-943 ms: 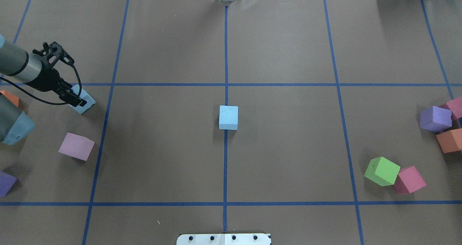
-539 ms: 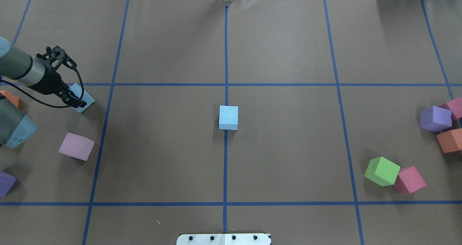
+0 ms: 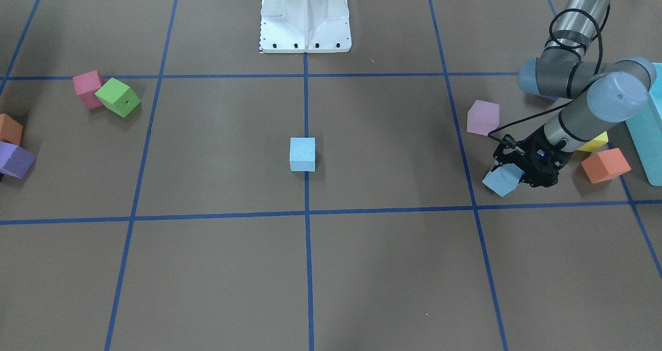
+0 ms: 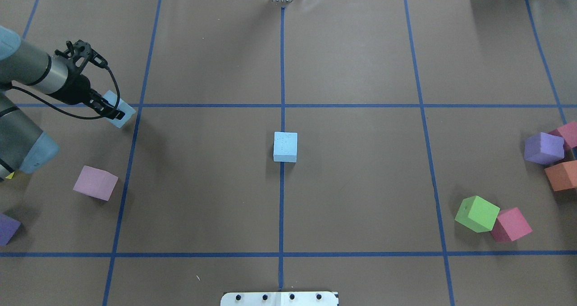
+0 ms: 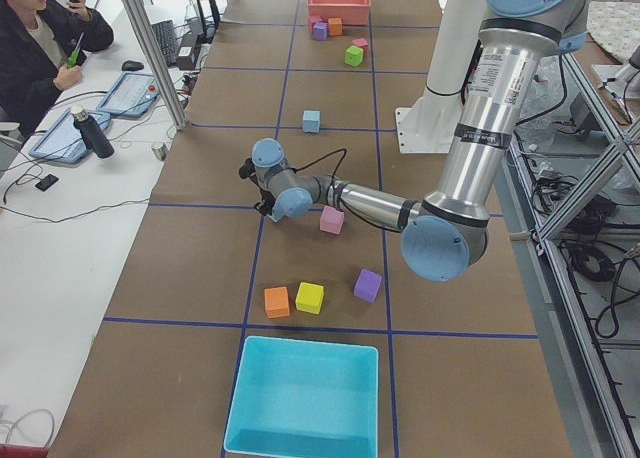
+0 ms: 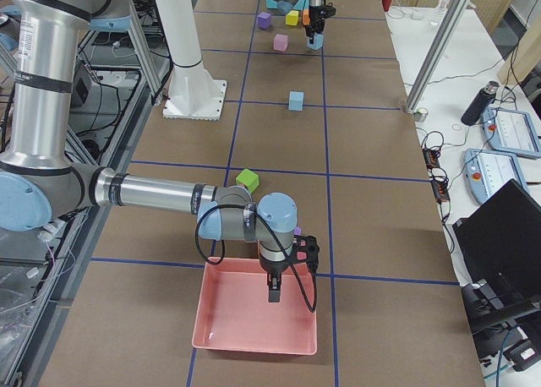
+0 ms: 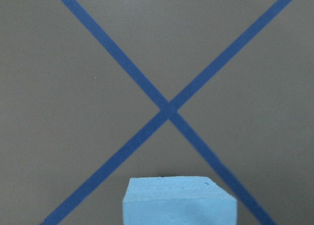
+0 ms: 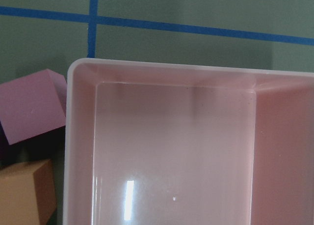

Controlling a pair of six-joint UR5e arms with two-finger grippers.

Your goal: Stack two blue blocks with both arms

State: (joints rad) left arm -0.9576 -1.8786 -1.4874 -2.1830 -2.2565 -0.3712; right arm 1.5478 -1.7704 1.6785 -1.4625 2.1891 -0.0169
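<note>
One pale blue block sits on the table's centre line; it also shows in the front view. My left gripper is shut on the second blue block and holds it tilted a little above the table at the left. The same block shows in the front view and at the bottom of the left wrist view. My right gripper hangs over a pink tray and shows only in the right side view. I cannot tell whether it is open or shut.
A pink cube and a purple cube lie near my left arm. Green, red, purple and orange cubes lie at the right. A teal box stands at the left end.
My left gripper has lifted the blue block and carried it to the right and away from the robot. The centre block has not moved.
</note>
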